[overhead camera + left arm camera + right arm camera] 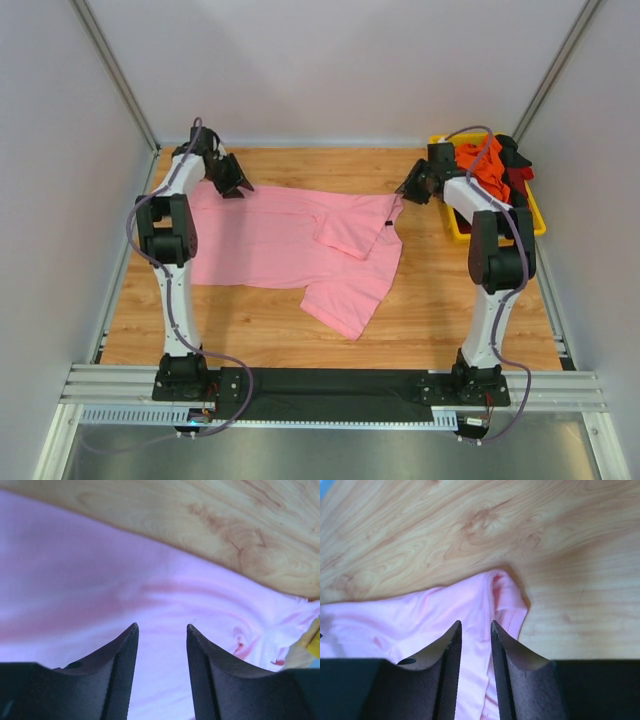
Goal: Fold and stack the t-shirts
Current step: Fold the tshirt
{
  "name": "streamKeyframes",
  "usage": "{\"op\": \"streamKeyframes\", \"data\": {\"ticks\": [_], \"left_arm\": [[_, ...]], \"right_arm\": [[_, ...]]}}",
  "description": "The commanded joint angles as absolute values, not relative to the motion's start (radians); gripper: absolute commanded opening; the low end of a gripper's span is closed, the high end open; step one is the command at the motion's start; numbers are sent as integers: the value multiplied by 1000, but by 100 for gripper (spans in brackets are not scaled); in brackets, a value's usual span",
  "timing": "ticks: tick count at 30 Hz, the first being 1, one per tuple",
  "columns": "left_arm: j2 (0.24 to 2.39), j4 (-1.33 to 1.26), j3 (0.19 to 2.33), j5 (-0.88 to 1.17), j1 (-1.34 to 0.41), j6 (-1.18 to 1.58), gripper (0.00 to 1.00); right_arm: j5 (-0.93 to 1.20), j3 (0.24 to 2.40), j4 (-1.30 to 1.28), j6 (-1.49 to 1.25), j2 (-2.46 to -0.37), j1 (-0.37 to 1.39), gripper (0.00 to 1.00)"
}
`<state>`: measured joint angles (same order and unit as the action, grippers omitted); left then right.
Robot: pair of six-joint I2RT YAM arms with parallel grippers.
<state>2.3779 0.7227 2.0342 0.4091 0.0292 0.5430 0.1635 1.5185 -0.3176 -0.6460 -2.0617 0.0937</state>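
Observation:
A light pink t-shirt [290,245] lies spread across the wooden table, one sleeve folded over near its middle and the other sticking out toward the front. My left gripper [232,180] hovers over the shirt's far left corner; in the left wrist view the gripper [161,626] is open, with pink cloth [75,580] below it. At the shirt's far right corner my right gripper [412,187] is also open, and its wrist view shows the gripper [475,623] parted narrowly just over the pink hem [420,615]. Orange [485,165], red [520,190] and black [515,155] t-shirts lie heaped in the bin.
A yellow plastic bin [452,222] stands at the far right of the table, beside the right arm; its corner shows in the left wrist view [315,642]. Bare wood [250,320] shows in front of the pink shirt. White walls enclose the back and both sides.

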Motion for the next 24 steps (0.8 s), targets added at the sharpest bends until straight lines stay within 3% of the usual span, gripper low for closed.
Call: {"op": "streamKeyframes", "data": {"ticks": [1,7,11,18,24], "left_arm": [[2157,778,1982,370,37,491,52],[1944,819,1685,203,37,486,52],[1748,784,1473,94,43,537,52],[1510,718,1111,120,146,615,58],[1417,667,971,175,264,615,63]], "right_arm": [[144,1503,-425,-589,-1933,117,31],[70,1365,-638,-589,-1798,218,33],[6,1206,-678,-563,-1660,394,38],[2,925,-609,-456,-1425,786,39],[-64,819,-561,-387,-1371,1008,39]]}}
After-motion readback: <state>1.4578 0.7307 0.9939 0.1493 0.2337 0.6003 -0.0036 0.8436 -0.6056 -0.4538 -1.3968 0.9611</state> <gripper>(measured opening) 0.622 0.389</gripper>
